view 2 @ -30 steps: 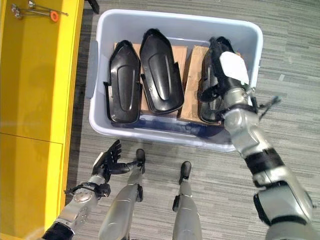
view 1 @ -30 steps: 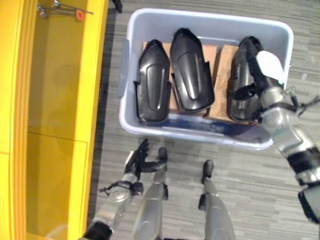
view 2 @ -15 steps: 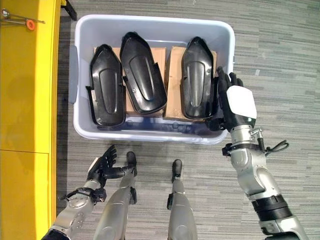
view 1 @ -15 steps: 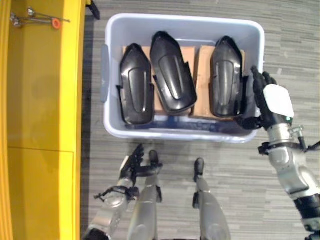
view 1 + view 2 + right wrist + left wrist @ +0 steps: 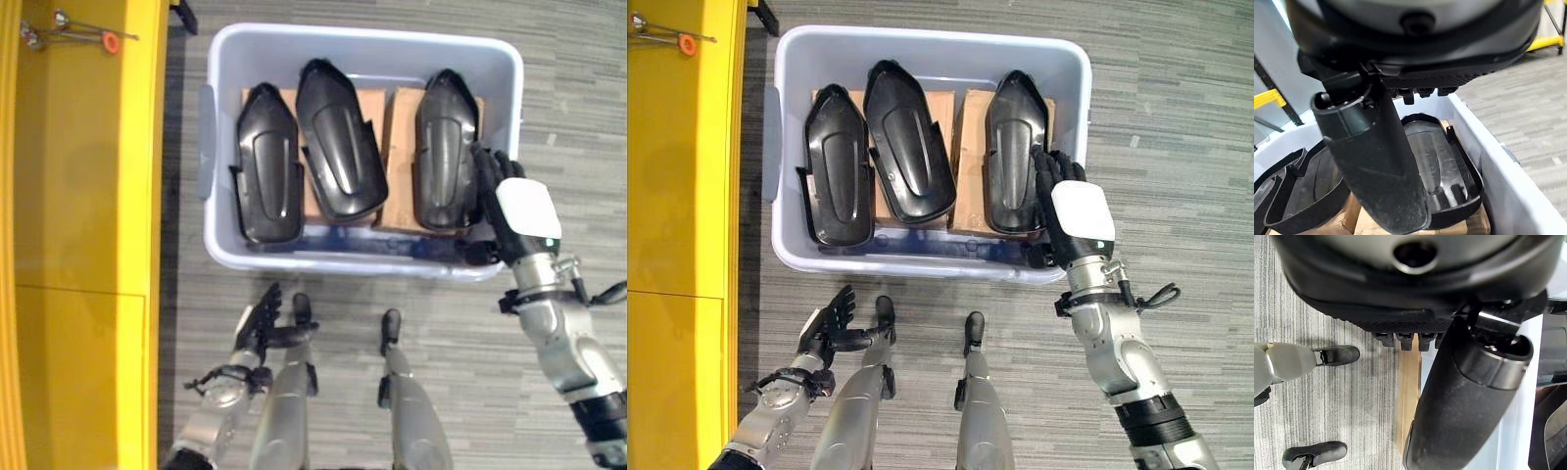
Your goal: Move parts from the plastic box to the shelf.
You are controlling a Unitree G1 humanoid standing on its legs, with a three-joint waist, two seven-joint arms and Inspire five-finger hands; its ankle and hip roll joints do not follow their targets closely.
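Stood at far left of the plastic box: yellow shelf, none of the parts on it yet, only a small metal tool with an orange tip near its far end. Hung low on the near side of the box, over the floor: left hand, fingers straight and relaxed, holding nothing. Lay inside the box, side by side on brown cardboard blocks: three black moulded parts, the left part nearest the shelf, the middle part tilted and overlapping it slightly, the right part against the wall farthest from the shelf. Reached over the box's right near corner: right hand, fingers extended beside the right part, not curled round anything.

Likely trouble: fingers jamming between part and box wall in that narrow gap, or a one-edged grip letting the glossy shell slip or tip on lifting.
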